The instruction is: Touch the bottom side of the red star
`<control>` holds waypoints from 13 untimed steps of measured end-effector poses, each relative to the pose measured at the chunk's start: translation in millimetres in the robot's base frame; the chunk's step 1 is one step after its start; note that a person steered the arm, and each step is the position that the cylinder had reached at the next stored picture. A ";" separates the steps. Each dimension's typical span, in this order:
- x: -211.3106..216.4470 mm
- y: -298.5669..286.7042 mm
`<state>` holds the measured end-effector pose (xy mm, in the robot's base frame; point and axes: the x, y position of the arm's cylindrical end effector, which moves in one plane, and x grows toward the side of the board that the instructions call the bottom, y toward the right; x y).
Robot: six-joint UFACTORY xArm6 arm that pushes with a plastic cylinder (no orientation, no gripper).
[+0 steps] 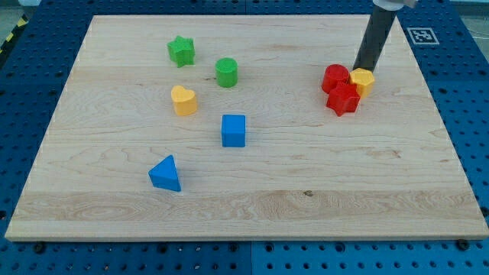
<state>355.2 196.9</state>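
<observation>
Camera view shows a big wooden board (252, 195) lying on a blue table with little holes (466, 92). My tip (357, 69) comes down from the view's top right as a dark rod. It has no hand on it, so it cannot open or close, and it holds nothing. It can only push.

My tip ends right at the top of a small bunch of three blocks on the view's right side. It looks like it touches the yellow block (363, 80), just where that block meets the red round block (335, 78), but I cannot tell for sure.

The red star (343, 99) is the lowest block in that bunch. It sits just under the red round block and just to the lower left of the yellow block, and it touches both. Its bottom side faces bare board. My tip is on the other side of the bunch, above the star, not at its bottom side.

The other blocks are well apart on the view's left half. A green star (181, 51) is near the top, and a green round block (227, 72) sits to its right. A yellow heart (183, 100) is below them. A blue cube (234, 130) is near the middle, and a blue triangle (166, 173) is lowest of all.
</observation>
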 end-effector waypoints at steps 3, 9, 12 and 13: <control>20.1 17.0; 123.9 -34.2; 96.5 -32.4; 91.8 -32.4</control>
<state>447.0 164.4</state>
